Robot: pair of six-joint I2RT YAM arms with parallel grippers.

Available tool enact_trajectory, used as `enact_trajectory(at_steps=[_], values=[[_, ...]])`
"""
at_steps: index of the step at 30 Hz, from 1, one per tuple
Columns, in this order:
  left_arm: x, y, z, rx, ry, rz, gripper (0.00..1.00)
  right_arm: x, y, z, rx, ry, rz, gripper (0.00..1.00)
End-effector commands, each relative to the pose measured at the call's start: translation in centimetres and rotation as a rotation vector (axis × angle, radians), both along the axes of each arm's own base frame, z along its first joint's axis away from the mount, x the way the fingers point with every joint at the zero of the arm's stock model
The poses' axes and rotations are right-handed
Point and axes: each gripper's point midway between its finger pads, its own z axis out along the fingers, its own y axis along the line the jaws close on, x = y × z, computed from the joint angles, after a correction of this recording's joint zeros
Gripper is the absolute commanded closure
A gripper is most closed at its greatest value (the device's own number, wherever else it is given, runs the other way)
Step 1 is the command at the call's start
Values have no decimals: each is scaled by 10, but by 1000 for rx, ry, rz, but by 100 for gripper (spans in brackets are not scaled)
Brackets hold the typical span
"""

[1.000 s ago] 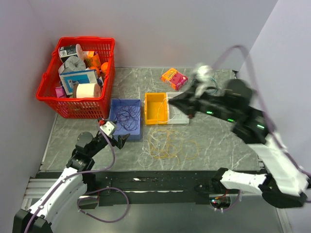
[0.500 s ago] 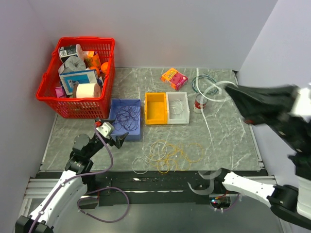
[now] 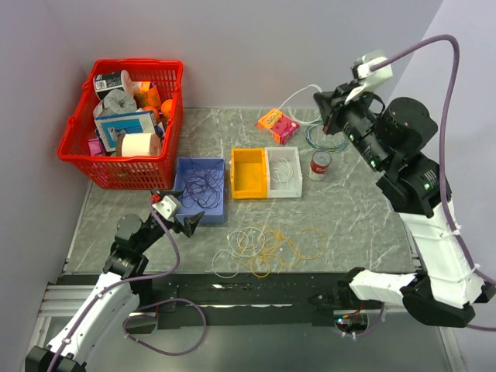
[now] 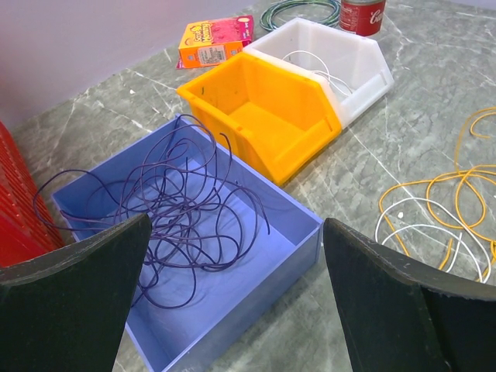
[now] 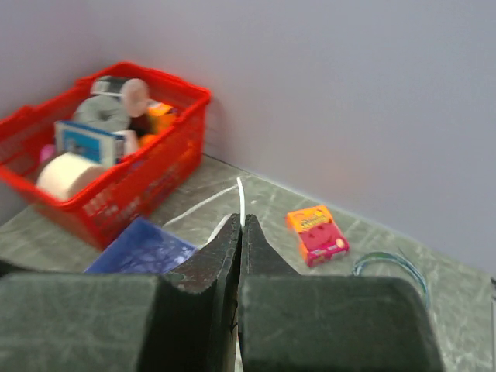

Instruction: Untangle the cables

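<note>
Loose yellow-orange and white cables [image 3: 267, 244] lie looped on the table in front of the bins; they also show in the left wrist view [image 4: 442, 201]. Dark purple cables [image 3: 203, 186] [image 4: 170, 209] lie tangled in the blue bin [image 3: 219, 213] [image 4: 310, 240]. The white bin [image 3: 297, 190] [image 4: 364, 70] holds a thin white loop. My right gripper [image 3: 322, 101] [image 5: 241, 221] is raised at the back right, shut on a white cable [image 3: 298, 94] [image 5: 240, 198] that trails down towards the table. My left gripper [image 3: 182, 221] [image 4: 240, 310] is open and empty just in front of the blue bin.
A yellow bin [image 3: 249, 190] [image 4: 310, 101] sits between the blue and white bins. A red basket [image 3: 85, 167] full of items stands at the back left. A pink-orange snack box [image 3: 277, 124], a teal wire coil [image 3: 325, 139] and a red can [image 3: 318, 164] lie at the back right.
My right arm swung from high over the bins a little further up to the back right, now holding a white cable in the air. The loose loops on the table shifted slightly. The left arm barely moved.
</note>
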Motion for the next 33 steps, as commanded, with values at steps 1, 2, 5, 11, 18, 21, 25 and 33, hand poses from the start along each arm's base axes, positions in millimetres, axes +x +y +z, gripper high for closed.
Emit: enact_trajectory(at_steps=[1, 2, 5, 11, 18, 21, 25, 33], values=[[1, 1, 4, -3, -25, 1, 1, 18, -22, 19, 114, -70, -62, 100], [2, 1, 5, -5, -24, 3, 1, 24, -18, 17, 113, -72, -47, 100], [2, 1, 2, -2, -15, 2, 1, 39, -10, 8, 100, -49, -26, 100], [4, 2, 1, 1, -10, 12, 1, 65, 3, -16, 84, 17, -6, 100], [4, 2, 0, -1, -7, 12, 1, 74, 5, -21, 79, 27, -8, 100], [5, 2, 0, 1, -8, 17, 1, 78, 4, -20, 78, 28, -11, 100], [5, 3, -1, 5, -6, 17, 1, 80, 9, -8, 83, 12, 8, 100], [5, 4, 1, 8, -18, 20, 1, 90, 9, -7, 85, 9, -7, 100]])
